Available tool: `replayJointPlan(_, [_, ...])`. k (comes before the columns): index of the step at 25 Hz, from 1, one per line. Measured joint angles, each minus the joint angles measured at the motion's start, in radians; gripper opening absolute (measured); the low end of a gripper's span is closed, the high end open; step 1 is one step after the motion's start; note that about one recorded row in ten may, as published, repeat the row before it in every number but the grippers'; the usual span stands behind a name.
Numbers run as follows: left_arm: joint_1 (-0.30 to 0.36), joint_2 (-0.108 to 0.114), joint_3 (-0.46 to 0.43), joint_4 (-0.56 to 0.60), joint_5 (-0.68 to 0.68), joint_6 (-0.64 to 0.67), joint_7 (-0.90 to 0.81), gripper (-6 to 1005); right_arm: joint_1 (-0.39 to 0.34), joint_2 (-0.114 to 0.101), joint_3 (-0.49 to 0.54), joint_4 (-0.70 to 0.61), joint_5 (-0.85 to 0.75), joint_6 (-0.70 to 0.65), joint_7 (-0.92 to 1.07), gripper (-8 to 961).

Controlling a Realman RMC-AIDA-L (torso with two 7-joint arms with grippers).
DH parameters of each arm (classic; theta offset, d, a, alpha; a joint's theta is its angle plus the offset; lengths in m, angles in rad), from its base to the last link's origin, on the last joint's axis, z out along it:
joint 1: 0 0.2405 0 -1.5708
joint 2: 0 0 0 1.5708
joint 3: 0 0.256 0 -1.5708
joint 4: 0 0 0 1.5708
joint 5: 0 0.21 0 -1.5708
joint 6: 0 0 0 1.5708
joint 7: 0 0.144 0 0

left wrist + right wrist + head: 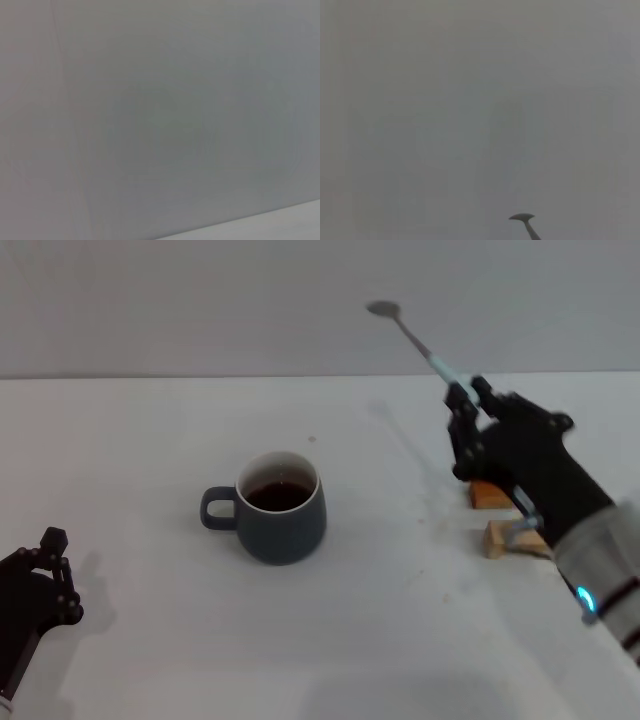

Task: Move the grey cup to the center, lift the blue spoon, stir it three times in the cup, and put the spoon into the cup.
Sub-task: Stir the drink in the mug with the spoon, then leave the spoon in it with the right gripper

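Note:
The grey cup [278, 508] stands upright near the middle of the white table, its handle pointing left, dark liquid inside. My right gripper [467, 396] is shut on the pale blue handle of the blue spoon [418, 344] and holds it in the air to the right of the cup and above it. The spoon's metal bowl points up and away, towards the back wall. The bowl tip also shows in the right wrist view [522, 218]. My left gripper [55, 570] is parked low at the table's front left, away from the cup.
Two wooden blocks [505, 525] lie on the table under my right arm, right of the cup. A grey wall stands behind the table. The left wrist view shows only the wall and a strip of table.

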Motion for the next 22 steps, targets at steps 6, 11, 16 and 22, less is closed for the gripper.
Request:
replayJointPlan(6, [-0.003, 0.002, -0.004, 0.002, -0.002, -0.002, 0.0, -1, -0.076, 0.075, 0.236, 0.226, -0.002, 0.441, -0.204, 162])
replayJointPlan(11, [-0.006, 0.002, -0.005, 0.002, -0.003, -0.002, 0.0, -1, -0.164, 0.205, 0.432, 0.395, -0.079, 0.845, -0.294, 163])
replayJointPlan(16, [-0.007, 0.002, -0.006, 0.005, -0.003, 0.005, 0.0, -1, -0.168, 0.21, 0.52, 0.549, -0.167, 1.079, -0.161, 164])
replayJointPlan(22, [-0.007, 0.003, -0.008, 0.008, -0.006, 0.014, 0.0, -1, -0.109, 0.212, 0.621, 0.667, -0.371, 1.381, 0.053, 165])
